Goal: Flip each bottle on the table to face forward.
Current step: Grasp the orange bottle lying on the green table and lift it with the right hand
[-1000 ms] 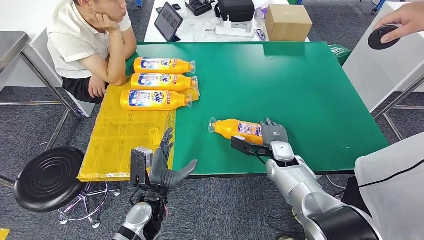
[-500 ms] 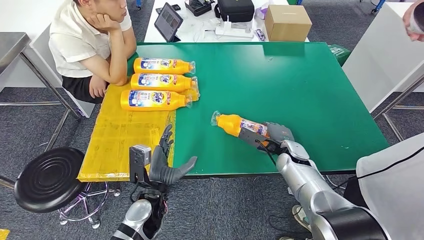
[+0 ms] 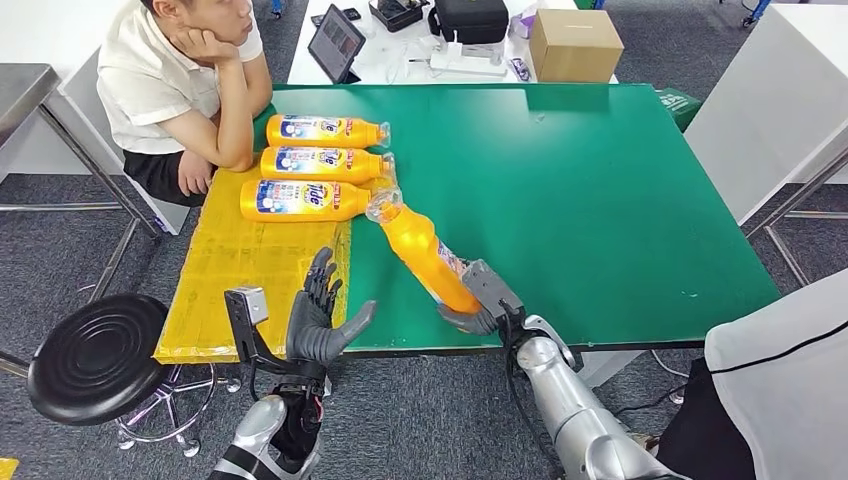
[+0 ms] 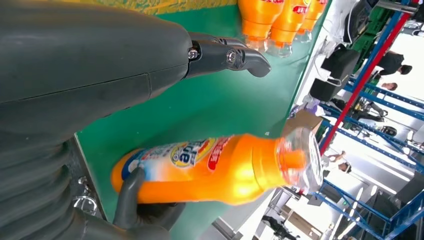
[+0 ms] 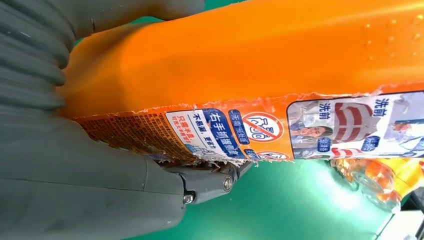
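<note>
The green surface (image 3: 600, 180) fills the middle of the head view, with a yellow sheet (image 3: 250, 270) over its left edge. A seated person (image 3: 180, 90) leans on the upper left corner. Three orange bottles (image 3: 310, 165) lie in a row at upper left, labels up, caps pointing right.

The fourth bottle (image 3: 420, 255) is the one that has changed: a second ago it lay flat at lower centre with its cap to the left, and now it is lifted and swung, slanting from the right hand (image 3: 478, 300) at the near edge up toward the row, its clear cap just beside the nearest bottle's cap. The right hand's fingers (image 5: 200, 182) are clenched around its base (the right wrist view shows the back label with the printed warnings). That suggests the turn is under way, not finished.

The left hand (image 3: 320, 325) hovers at lower left over the sheet's edge, fingers (image 4: 225, 55) spread and released, a little higher than before.
</note>
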